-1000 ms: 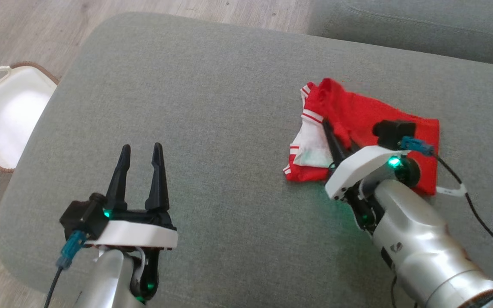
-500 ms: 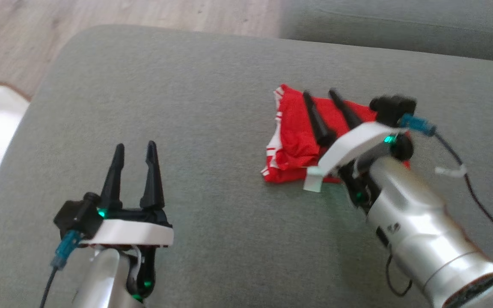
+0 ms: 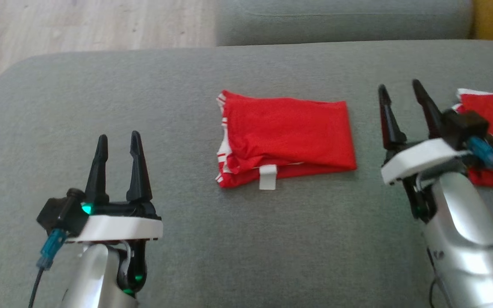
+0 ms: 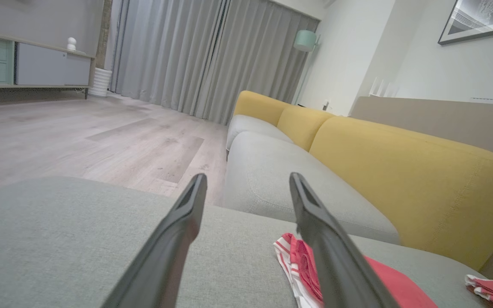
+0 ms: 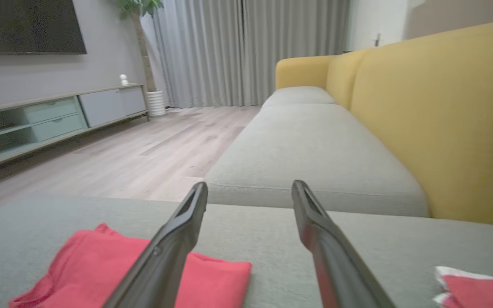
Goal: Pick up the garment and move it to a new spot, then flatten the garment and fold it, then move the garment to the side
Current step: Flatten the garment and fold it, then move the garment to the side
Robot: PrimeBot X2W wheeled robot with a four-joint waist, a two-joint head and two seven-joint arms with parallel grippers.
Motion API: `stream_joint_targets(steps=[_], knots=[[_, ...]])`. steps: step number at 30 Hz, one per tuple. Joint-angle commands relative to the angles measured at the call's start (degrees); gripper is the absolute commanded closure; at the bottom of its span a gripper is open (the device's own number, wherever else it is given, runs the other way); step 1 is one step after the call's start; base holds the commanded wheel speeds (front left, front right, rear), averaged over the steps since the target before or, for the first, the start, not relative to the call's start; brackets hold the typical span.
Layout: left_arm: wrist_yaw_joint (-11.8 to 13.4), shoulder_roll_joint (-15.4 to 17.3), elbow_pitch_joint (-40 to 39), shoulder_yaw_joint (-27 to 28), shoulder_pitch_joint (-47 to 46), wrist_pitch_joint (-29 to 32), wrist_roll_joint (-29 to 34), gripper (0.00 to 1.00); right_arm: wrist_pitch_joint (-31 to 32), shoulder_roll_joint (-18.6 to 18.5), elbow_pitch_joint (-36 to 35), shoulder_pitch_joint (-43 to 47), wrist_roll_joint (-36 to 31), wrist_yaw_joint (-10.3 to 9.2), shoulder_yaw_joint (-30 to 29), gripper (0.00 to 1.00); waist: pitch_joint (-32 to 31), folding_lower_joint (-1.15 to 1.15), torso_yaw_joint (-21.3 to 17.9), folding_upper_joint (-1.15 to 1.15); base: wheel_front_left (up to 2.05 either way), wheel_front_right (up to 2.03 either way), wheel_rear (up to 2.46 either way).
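The red garment (image 3: 287, 134) with white trim lies folded into a rectangle in the middle of the grey cushion (image 3: 186, 94); a white tag sticks out at its near edge. It also shows low in the left wrist view (image 4: 383, 284) and the right wrist view (image 5: 101, 265). My right gripper (image 3: 401, 97) stands open just right of the garment, apart from it, with nothing between its fingers. My left gripper (image 3: 116, 146) is open at the lower left, well clear of the cloth.
A second red and white garment (image 3: 490, 128) lies at the right edge, partly behind my right wrist, also seen as a red cloth (image 5: 477, 286). A yellow sofa back (image 4: 400, 171) runs behind the grey seats. Wooden floor (image 3: 79, 25) lies beyond the cushion's far left.
My right gripper has opened, let go of the garment and drawn back to its right. The garment now lies folded and flat. The head camera has swung right; the left gripper moved a little.
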Motion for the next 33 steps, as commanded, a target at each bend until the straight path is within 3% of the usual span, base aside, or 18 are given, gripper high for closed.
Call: stream_joint_targets(steps=[1,8,15,28,33], knots=[[0.1,0.4,-2.0,2.1,-2.2,-0.3,0.7,0.0,-0.6,1.4,-4.3,0.8,-2.5,-0.04,-1.4,0.0,-0.3,0.0,-2.0,0.0,0.0,0.0,0.0],[-0.2,0.4,-1.5,2.8,-0.8,-0.3,1.8,0.0,-0.6,3.8,-12.2,9.4,-6.3,-0.04,-8.9,0.0,-0.4,0.0,-4.3,0.0,0.0,0.0,0.0],[-0.3,0.4,-1.0,3.9,0.8,-0.3,1.9,0.0,-0.6,4.6,-16.1,14.5,-6.7,-0.04,-10.8,0.0,-0.4,0.0,-5.2,0.0,0.0,0.0,0.0],[-0.2,0.4,-1.4,2.9,0.6,-0.3,1.3,0.0,-0.6,4.6,-16.6,14.3,-6.7,-0.04,-10.3,0.0,0.9,0.0,-3.8,0.0,0.0,0.0,0.0],[-0.1,0.4,-1.6,1.9,-0.5,-0.3,0.8,0.0,-0.6,4.6,-12.8,12.2,-8.4,-0.04,-10.4,0.0,2.9,0.0,-2.2,0.0,0.0,0.0,0.0]])
